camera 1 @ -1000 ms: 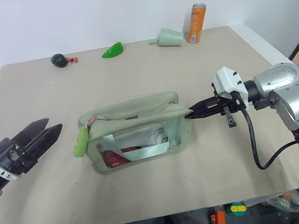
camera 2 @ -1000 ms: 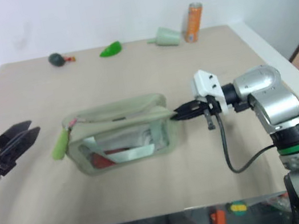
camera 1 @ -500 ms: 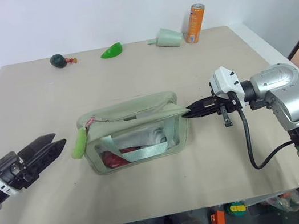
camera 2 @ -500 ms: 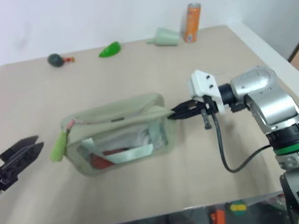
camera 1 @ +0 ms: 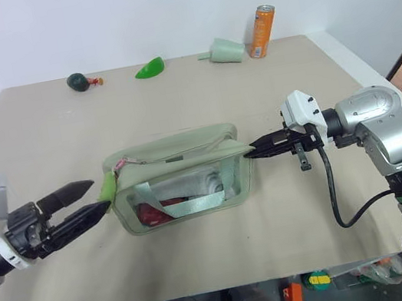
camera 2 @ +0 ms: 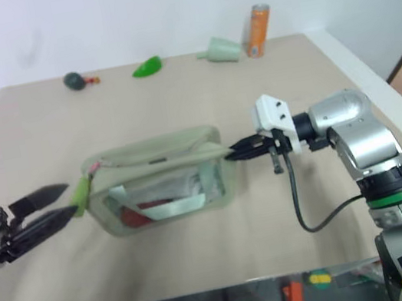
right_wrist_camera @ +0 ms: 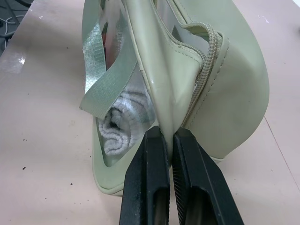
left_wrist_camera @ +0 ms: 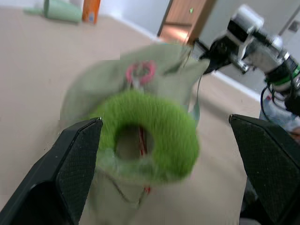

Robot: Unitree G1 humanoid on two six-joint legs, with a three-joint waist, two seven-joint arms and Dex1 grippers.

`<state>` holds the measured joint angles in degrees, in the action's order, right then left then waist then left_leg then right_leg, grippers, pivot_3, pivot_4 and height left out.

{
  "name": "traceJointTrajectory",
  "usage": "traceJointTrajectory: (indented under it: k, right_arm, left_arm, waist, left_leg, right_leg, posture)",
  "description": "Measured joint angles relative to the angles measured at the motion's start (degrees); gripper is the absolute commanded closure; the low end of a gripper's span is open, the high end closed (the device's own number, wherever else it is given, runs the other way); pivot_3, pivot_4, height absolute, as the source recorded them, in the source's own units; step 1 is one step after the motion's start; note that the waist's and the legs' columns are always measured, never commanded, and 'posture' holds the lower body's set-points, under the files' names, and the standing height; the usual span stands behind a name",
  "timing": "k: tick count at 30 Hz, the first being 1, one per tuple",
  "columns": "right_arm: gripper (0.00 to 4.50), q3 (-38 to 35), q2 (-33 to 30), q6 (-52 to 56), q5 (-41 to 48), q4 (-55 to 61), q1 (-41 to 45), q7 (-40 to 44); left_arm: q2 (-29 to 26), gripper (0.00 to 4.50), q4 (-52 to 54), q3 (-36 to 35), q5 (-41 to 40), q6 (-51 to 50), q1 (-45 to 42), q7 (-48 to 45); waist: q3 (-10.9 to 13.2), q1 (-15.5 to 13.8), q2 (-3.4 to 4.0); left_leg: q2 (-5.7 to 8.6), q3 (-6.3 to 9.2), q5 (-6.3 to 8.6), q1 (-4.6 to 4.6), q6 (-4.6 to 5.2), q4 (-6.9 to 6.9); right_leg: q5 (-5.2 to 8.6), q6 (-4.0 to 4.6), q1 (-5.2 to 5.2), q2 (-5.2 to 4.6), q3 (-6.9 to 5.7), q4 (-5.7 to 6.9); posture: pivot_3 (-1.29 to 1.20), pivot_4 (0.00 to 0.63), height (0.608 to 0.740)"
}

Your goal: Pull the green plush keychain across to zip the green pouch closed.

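The green pouch lies mid-table, its clear window showing red and white contents. At the pouch's left end hangs the green plush keychain, a fuzzy lime ring on a pink cord. My left gripper is open, level with the ring, one black finger on each side of it; I cannot tell whether either touches it. My right gripper is shut on the pouch's right end, its fingertips pinching the fabric edge beside the zipper.
Along the far edge stand an orange can, a pale green funnel, a glossy green leaf-shaped piece and a dark green ball. Bare tabletop lies between the pouch and the near edge.
My left gripper has moved right toward the pouch, so its open fingers now flank the plush ring. The right gripper and the pouch have stayed put.
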<state>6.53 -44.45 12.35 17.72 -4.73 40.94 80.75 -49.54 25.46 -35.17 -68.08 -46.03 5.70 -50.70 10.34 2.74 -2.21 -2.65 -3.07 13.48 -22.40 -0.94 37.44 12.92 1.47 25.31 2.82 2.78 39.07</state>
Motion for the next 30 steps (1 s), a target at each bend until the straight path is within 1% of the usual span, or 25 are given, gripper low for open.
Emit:
traceJointTrajectory:
  k: [4, 7, 9, 10, 12, 17, 20, 21, 30]
  right_arm:
    - [4.46, 0.0, 0.3, 0.0, 0.0, 0.0, 0.0, -0.6]
    - [4.46, 0.0, 0.4, 0.0, 0.0, 0.0, -0.1, -0.9]
    - [4.5, 0.0, 0.4, 0.0, 0.0, 0.0, -0.1, -1.0]
    - [4.5, 0.0, 0.4, 0.0, 0.0, 0.0, -0.2, -1.1]
    - [4.5, 0.0, 0.4, 0.0, 0.0, 0.1, -0.2, -1.1]
    - [4.5, -0.1, 0.4, -0.1, 0.0, 0.1, -0.7, -1.3]
    - [4.5, -0.1, 0.4, -0.2, 0.0, 0.1, -0.7, -1.4]
    - [4.5, -0.1, 0.4, -0.2, 0.0, 0.1, -0.8, -1.4]
    - [4.5, -0.1, 0.8, -0.8, -0.6, 0.1, -0.7, -1.9]
  left_arm:
    - [0.0, 0.0, 0.0, 2.4, 2.6, 0.7, -0.1, -0.6]
    - [0.4, 0.0, -0.1, 3.7, 3.2, 0.9, -0.6, -0.8]
    - [0.8, 0.54, -0.1, 4.0, 3.3, 1.0, -0.8, -0.8]
    - [0.8, 0.7, -0.1, 4.1, 3.3, 1.0, -1.0, -0.7]
    - [0.9, 1.52, -0.1, 4.2, 3.3, 1.0, -1.2, -0.7]
    - [1.0, 3.18, -0.4, 4.3, 2.7, 1.0, -2.2, -1.0]
    - [1.0, 4.28, -1.6, 3.3, 1.5, 0.9, -3.0, -1.0]
    - [1.0, 4.45, -2.0, 3.0, 1.1, 0.9, -3.2, -0.9]
    - [1.2, 4.45, -4.7, -0.2, -3.5, 0.8, -6.8, 0.8]
  waist:
    - [0.0, 0.0, 0.0]
    - [0.0, 0.0, 0.0]
    - [0.0, 0.0, 0.0]
    - [0.0, 0.0, 0.0]
    - [0.0, 0.0, 0.0]
    - [0.0, 0.0, 0.0]
    - [0.0, 0.0, 0.0]
    - [0.0, 0.0, 0.0]
    - [0.0, 0.0, 0.0]
  left_leg:
    - [-0.01, -0.01, 0.0, 0.0, 0.0, 0.0]
    - [-0.02, -0.01, 0.0, 0.0, 0.0, -0.01]
    - [-0.02, 0.0, 0.0, 0.0, 0.0, -0.01]
    - [-0.02, 0.0, 0.0, 0.0, 0.0, -0.01]
    - [-0.02, 0.0, 0.0, 0.0, 0.0, -0.01]
    - [-0.02, 0.0, 0.0, 0.0, 0.0, -0.01]
    - [-0.02, 0.0, 0.0, 0.0, 0.0, -0.01]
    - [-0.02, 0.0, 0.0, 0.0, 0.0, -0.01]
    - [-0.02, 0.0, 0.0, 0.0, 0.0, -0.01]
  right_leg:
    - [-0.01, 0.0, 0.01, 0.01, 0.01, 0.0]
    - [0.0, 0.01, 0.01, 0.02, 0.0, 0.0]
    - [0.0, 0.01, 0.01, 0.02, 0.0, 0.0]
    - [0.0, 0.01, 0.01, 0.01, 0.0, 0.0]
    - [0.0, 0.01, 0.0, 0.01, 0.0, 0.0]
    - [-0.01, 0.01, 0.0, 0.02, 0.0, 0.0]
    - [0.0, 0.01, 0.0, 0.02, -0.01, 0.0]
    - [0.0, 0.01, 0.0, 0.02, -0.01, 0.0]
    - [-0.01, 0.0, 0.0, 0.03, -0.01, 0.0]
  posture:
    - [0.0, 0.15, 0.74]
    - [0.0, 0.15, 0.74]
    - [0.0, 0.15, 0.74]
    - [0.0, 0.15, 0.74]
    - [0.0, 0.15, 0.74]
    - [0.0, 0.15, 0.74]
    - [0.0, 0.15, 0.74]
    - [0.0, 0.15, 0.74]
    - [0.0, 0.15, 0.74]
